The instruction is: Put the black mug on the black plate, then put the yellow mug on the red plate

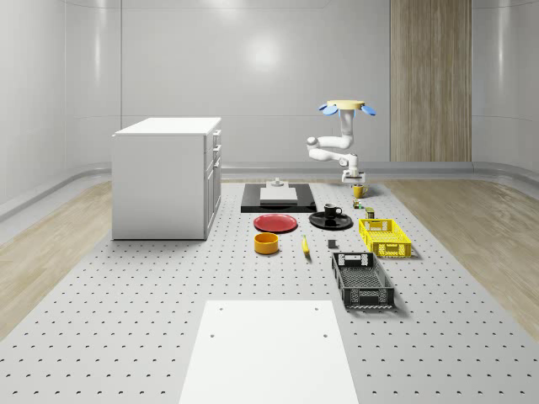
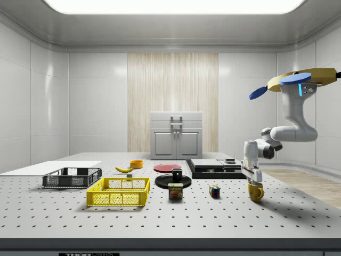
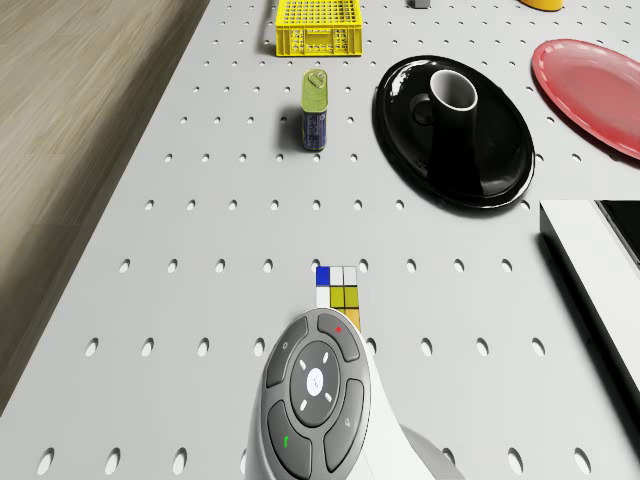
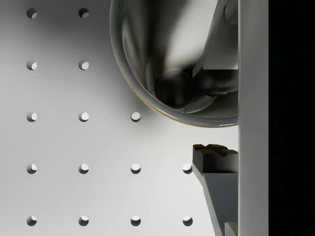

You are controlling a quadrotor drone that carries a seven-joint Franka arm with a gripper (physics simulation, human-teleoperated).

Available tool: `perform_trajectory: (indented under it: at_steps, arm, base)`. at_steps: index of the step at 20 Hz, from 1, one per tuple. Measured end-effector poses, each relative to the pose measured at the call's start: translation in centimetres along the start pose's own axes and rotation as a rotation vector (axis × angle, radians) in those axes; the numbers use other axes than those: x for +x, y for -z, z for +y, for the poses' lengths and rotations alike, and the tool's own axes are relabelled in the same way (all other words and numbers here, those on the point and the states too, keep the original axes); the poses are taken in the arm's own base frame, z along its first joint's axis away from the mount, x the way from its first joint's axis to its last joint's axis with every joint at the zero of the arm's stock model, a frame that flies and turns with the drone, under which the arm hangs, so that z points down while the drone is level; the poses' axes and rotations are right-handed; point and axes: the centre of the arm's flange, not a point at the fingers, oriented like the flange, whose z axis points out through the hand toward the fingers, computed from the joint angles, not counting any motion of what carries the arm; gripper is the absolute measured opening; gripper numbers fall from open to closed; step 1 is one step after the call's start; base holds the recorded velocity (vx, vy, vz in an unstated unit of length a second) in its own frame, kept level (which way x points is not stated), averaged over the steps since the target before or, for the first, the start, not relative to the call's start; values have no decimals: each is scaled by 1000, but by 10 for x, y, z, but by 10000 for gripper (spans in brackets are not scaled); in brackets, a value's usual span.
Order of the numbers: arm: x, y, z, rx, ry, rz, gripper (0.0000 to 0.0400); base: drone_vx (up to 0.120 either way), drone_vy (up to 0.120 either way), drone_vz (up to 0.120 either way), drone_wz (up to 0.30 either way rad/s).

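Note:
The yellow mug (image 1: 359,192) (image 2: 256,192) stands on the table near its far right edge in the whole-scene view. My gripper (image 1: 354,180) (image 2: 252,178) (image 4: 215,118) points down over it, open. One finger reaches inside the mug (image 4: 162,59); the other finger (image 4: 214,152) is outside, a small gap from the rim. The drone (image 1: 347,107) (image 2: 301,80) hovers above this spot. The black mug (image 1: 333,211) (image 3: 452,110) stands upright on the black plate (image 1: 331,221) (image 3: 400,95). The red plate (image 1: 275,223) (image 3: 590,90) lies bare beside it.
A colour cube (image 3: 338,290) and a tin can (image 3: 316,108) sit between the yellow mug and the black plate. Yellow basket (image 1: 385,236), black basket (image 1: 361,280), orange bowl (image 1: 266,243) and banana (image 1: 306,246) lie nearer the front. A black slab (image 1: 278,198) and white cabinet (image 1: 168,177) stand behind.

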Motion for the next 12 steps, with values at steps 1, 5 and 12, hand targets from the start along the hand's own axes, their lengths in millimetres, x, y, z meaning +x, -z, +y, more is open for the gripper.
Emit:
perform_trajectory:
  at_steps: [1, 5, 12]
  arm:
    - [0, 0, 0, 0, 0, 0, 129]
    - [0, 0, 0, 0, 0, 0, 117]
    - [0, 6, 0, 0, 0, 0, 111]
  base:
    - [0, 0, 0, 0]
    - [0, 0, 0, 0]
    - [0, 0, 0, 0]
